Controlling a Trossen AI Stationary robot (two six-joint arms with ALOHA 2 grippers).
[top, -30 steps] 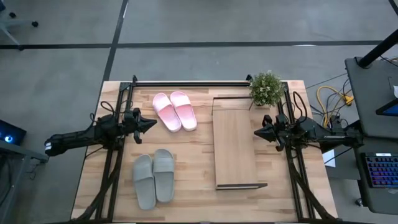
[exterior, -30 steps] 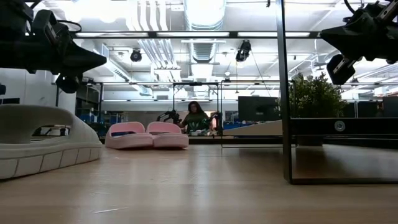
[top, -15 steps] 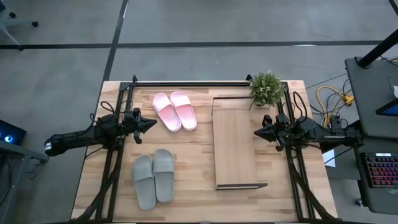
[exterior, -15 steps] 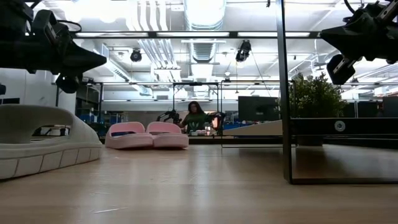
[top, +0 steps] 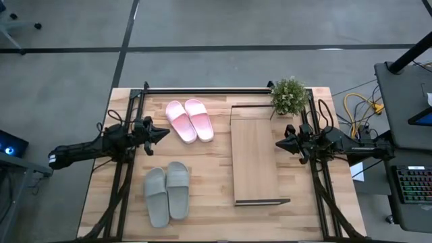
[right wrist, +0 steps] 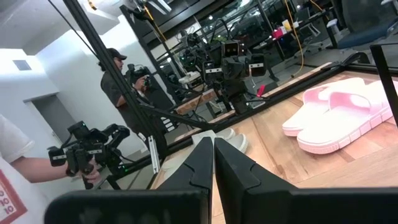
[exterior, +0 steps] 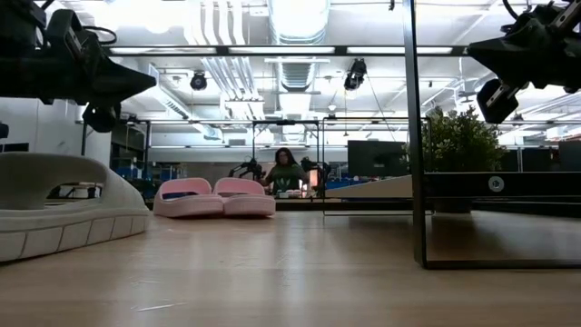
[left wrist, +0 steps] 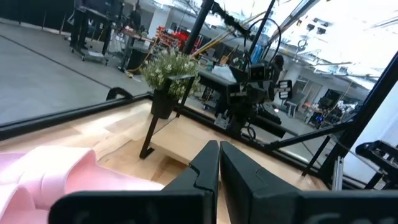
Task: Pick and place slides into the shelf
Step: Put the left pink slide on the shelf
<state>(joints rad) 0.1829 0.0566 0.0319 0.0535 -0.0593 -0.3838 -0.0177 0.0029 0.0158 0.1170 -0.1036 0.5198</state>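
Seen from above, the pink slides (top: pixel 190 120) lie side by side at the upper middle of the counter (top: pixel 216 209), the grey-green slides (top: pixel 167 192) sit in the lower left, and the shelf (top: pixel 254 158) runs lengthwise right of centre with nothing on it. The left gripper (top: pixel 160 133) hangs at the left between the two pairs, fingers pressed together and holding nothing. The right gripper (top: pixel 279 144) hangs just off the shelf's right edge, likewise closed and empty.

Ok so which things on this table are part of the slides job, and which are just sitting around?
Job: pink slides, grey-green slides, shelf, all four slides lying off it.
Just there: potted plant at the far end of the shelf.
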